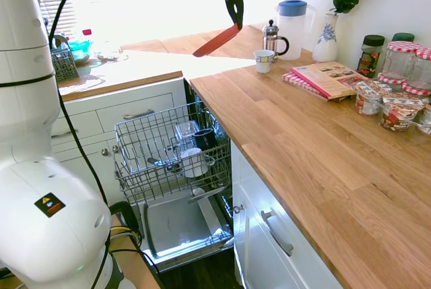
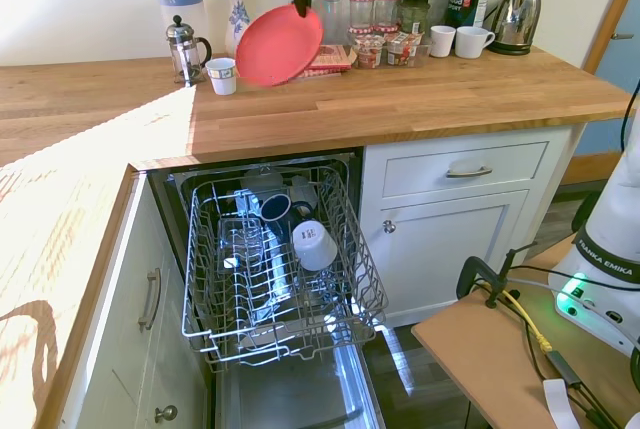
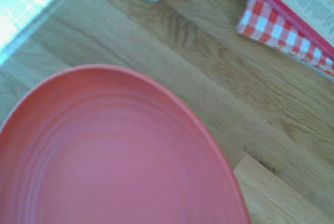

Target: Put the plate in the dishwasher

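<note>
The gripper is pinching the red plate by its rim, near the top of the frame. The plate is hanging tilted above the wooden counter. The dishwasher is sitting open below, rack pulled out.

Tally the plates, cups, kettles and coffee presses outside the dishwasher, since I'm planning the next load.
Plates: 1, the red plate gripped in the hand
Kettles: 1, the steel kettle
Coffee presses: 1, the coffee press
Cups: 3, the patterned cup, the white mug, the mug nearest the kettle
Total: 6
</note>
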You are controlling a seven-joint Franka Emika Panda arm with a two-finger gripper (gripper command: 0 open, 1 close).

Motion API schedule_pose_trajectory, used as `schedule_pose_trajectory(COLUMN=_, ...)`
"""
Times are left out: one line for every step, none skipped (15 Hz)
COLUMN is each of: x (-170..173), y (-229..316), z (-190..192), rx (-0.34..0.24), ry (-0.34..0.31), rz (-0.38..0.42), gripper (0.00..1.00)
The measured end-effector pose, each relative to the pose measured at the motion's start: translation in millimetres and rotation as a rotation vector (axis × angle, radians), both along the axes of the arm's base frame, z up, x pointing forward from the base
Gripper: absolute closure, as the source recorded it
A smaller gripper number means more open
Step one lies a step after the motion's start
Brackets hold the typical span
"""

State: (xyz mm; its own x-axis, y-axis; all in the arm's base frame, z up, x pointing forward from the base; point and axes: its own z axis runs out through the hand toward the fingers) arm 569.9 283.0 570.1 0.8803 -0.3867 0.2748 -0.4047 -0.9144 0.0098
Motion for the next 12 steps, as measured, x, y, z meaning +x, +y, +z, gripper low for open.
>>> schedule_pose_trajectory(x=-14.0, y=22.2, z=-0.3, rx=-0.049, ry=-0.009, rz=0.050, gripper=1.00)
schedule_pose_trajectory(x=-36.0, y=51.2, z=-3.6, rx=-0.090, ry=-0.018, rz=0.108, gripper=1.00)
schedule_pose_trajectory(x=-63.6, y=82.5, z=-12.7, rx=-0.132, ry=-0.027, rz=0.165, gripper=1.00)
schedule_pose_trajectory(x=-94.4, y=115.2, z=-28.1, rx=-0.177, ry=-0.040, rz=0.223, gripper=1.00)
schedule_pose_trajectory(x=-128.0, y=147.3, z=-50.3, rx=-0.223, ry=-0.061, rz=0.282, gripper=1.00)
schedule_pose_trajectory(x=-158.4, y=172.1, z=-77.2, rx=-0.270, ry=-0.086, rz=0.335, gripper=1.00)
schedule_pose_trajectory(x=-184.4, y=190.9, z=-105.2, rx=-0.316, ry=-0.114, rz=0.388, gripper=1.00)
schedule_pose_trajectory(x=-206.3, y=205.2, z=-131.6, rx=-0.364, ry=-0.150, rz=0.438, gripper=1.00)
schedule_pose_trajectory(x=-221.2, y=215.3, z=-155.5, rx=-0.411, ry=-0.192, rz=0.485, gripper=1.00)
schedule_pose_trajectory(x=-230.2, y=223.2, z=-178.6, rx=-0.457, ry=-0.236, rz=0.527, gripper=1.00)
schedule_pose_trajectory(x=-235.6, y=231.6, z=-200.4, rx=-0.504, ry=-0.286, rz=0.566, gripper=1.00)
schedule_pose_trajectory(x=-237.2, y=238.3, z=-221.4, rx=-0.550, ry=-0.339, rz=0.600, gripper=1.00)
